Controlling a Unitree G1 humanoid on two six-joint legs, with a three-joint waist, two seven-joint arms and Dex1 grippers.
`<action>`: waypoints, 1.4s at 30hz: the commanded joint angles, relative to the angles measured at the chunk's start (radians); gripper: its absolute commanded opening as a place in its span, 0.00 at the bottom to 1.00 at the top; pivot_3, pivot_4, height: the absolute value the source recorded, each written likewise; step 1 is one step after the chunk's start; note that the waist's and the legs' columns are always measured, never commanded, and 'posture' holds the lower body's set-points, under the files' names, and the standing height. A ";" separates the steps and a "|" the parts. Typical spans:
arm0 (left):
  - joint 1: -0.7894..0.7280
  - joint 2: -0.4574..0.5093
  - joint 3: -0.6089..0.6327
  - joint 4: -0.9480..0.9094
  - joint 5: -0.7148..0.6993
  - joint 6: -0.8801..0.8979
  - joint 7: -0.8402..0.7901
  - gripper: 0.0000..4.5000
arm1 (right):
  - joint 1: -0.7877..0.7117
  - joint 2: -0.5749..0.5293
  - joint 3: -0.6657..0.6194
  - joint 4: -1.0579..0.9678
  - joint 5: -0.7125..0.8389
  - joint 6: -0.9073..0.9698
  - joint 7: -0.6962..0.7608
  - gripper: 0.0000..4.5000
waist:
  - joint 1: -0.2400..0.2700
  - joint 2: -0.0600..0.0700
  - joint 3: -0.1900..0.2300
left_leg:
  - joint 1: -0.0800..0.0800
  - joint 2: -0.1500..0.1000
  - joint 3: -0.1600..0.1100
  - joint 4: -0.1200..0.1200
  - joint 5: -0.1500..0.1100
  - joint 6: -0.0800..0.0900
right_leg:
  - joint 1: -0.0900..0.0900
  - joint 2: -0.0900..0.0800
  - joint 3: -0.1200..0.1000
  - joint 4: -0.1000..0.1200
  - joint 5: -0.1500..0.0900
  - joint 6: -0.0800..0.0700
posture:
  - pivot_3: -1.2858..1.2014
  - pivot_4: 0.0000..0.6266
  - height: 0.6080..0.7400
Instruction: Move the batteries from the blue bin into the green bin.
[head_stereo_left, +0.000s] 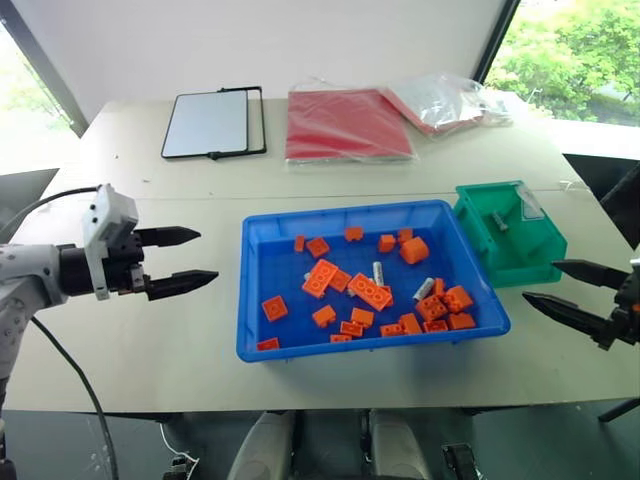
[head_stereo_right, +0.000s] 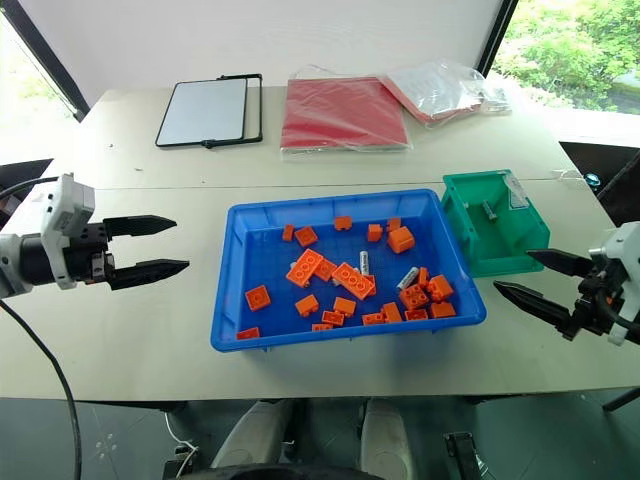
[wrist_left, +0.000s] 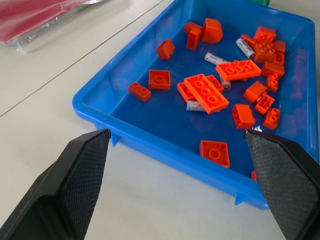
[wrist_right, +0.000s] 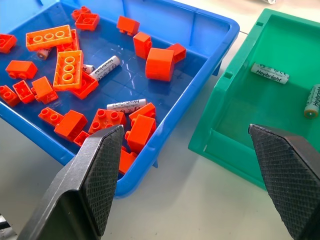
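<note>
The blue bin sits mid-table, full of orange bricks. Two batteries lie bare among them. In the right wrist view one battery lies among the bricks and another beside a long brick. The green bin stands just right of the blue one, with two batteries inside it. My left gripper hovers open left of the blue bin, empty. Right of both bins, my right gripper is open and empty, near the green bin's front corner.
At the back of the table lie a framed grey board, a red folder and a clear plastic bag. A seam runs across the tabletop behind the bins. The table's front edge is close below the blue bin.
</note>
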 joint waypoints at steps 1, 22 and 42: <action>-0.025 0.002 0.015 -0.011 -0.011 -0.012 0.003 1.00 | -0.004 0.011 -0.020 -0.028 0.002 -0.001 -0.008 0.91 | 0.000 0.000 0.000 | 0.000 0.000 0.000 0.000 0.000 0.000 | 0.000 0.000 0.000 0.000 0.000 0.000 | 0.52 0.24 0.93; -0.060 -0.050 -0.040 -0.067 -0.048 0.009 0.023 1.00 | -0.153 -0.056 0.104 0.010 -0.030 -0.006 -0.009 0.96 | -0.002 0.000 0.000 | 0.001 0.000 0.000 0.001 0.000 0.000 | 0.000 0.000 0.000 0.001 0.000 0.000 | 0.52 0.24 0.93; 0.029 -0.002 0.040 -0.163 -0.096 0.052 0.023 1.00 | -1.025 0.466 1.053 0.190 -0.339 0.257 -0.179 0.96 | -0.024 0.001 0.003 | -0.003 -0.001 0.000 0.002 0.001 -0.002 | -0.007 0.002 0.001 0.007 0.005 0.000 | 0.52 0.24 0.93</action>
